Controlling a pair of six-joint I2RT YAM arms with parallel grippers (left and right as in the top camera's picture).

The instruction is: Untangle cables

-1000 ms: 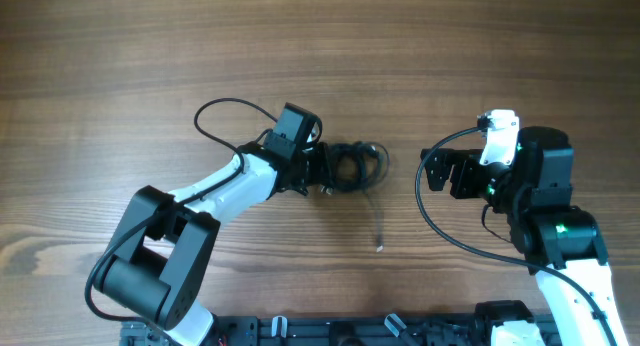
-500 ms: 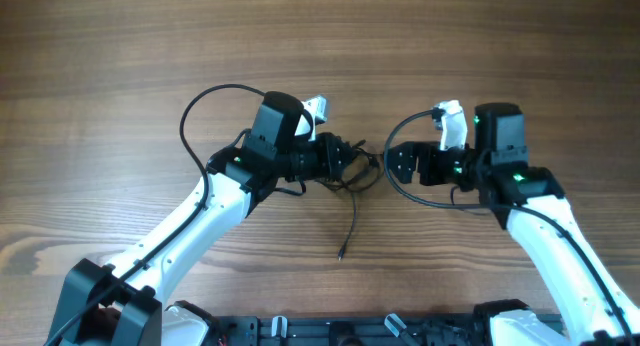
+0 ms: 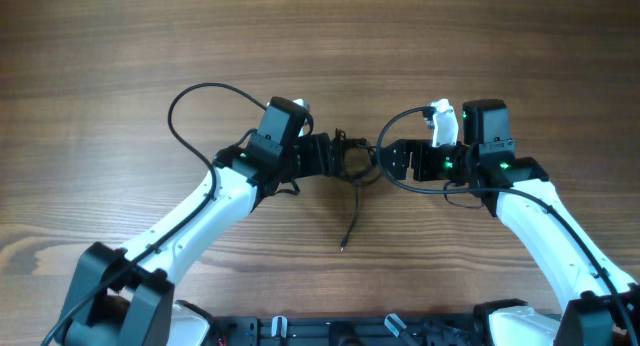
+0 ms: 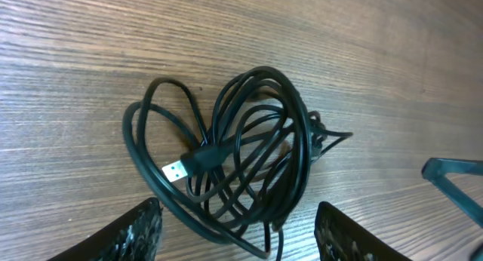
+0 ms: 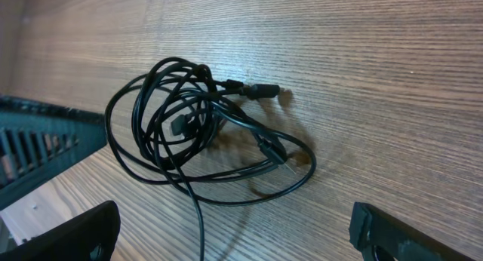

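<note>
- Wood-grain counter carries everything; nothing on it but the cables and the two arms.
- Cables: one bunched coil of thin black cord, lying between the two grippers, which face each other across it.
- Left gripper: jaws part open, holding nothing. In the left wrist view the coil sits just ahead of the fingertips, and its near loops reach into the gap between them.
- Right gripper: spread wide and empty. The coil lies ahead of it, a bit further out than on the left side.
- USB plug pokes out of the coil's middle, pointing left in the left wrist view. Two small plug ends stick out at the far edge in the right wrist view.
- One loose tail runs out of the coil back toward the robot base, flat on the counter.
- Step, as I judge it: approach and pre-grasp. Both arms are lined up on the knot and nothing is pinched yet.
- Next move calls for: each gripper closing on a different strand or loop, not the same cord, then pulling apart.
- Likely best picks: an outer loop on the left, a plug end on the right.
- Grabbing the whole bundle would probably just tighten it.
</note>
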